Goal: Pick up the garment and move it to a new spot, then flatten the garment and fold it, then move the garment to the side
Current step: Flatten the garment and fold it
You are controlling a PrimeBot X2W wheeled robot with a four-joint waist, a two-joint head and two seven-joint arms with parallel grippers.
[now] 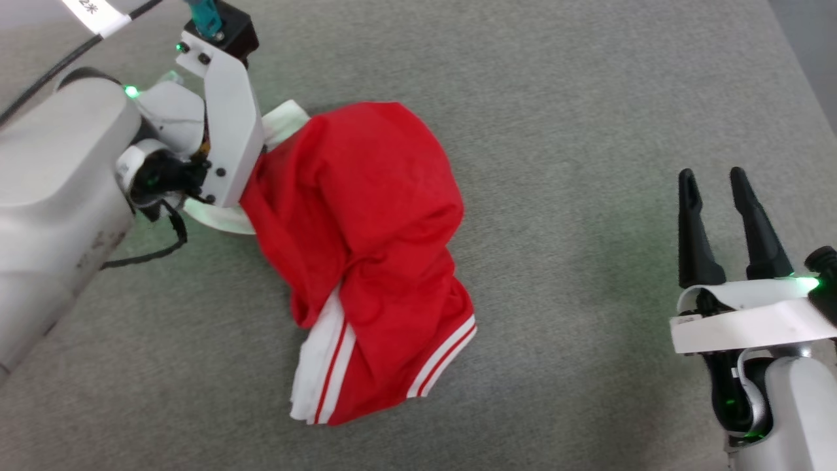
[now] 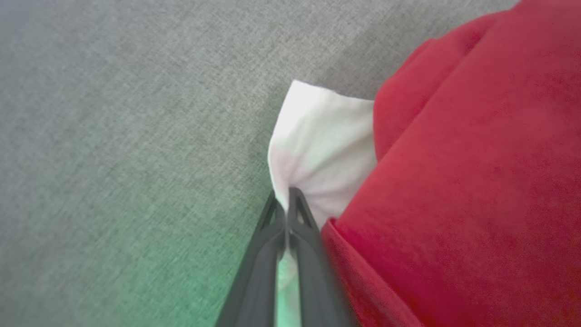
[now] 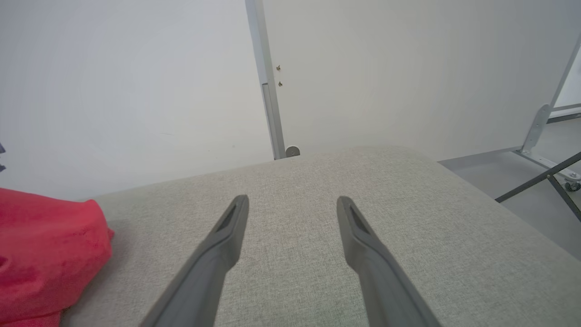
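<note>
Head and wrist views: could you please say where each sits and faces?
Head view: on the head, looking down at the garment on the grey surface; left forearm, right gripper show.
Left wrist view: along the left gripper, shut on the garment's white part.
Right wrist view: low over the surface, facing a pale wall; open fingers.
All share the garment.
</note>
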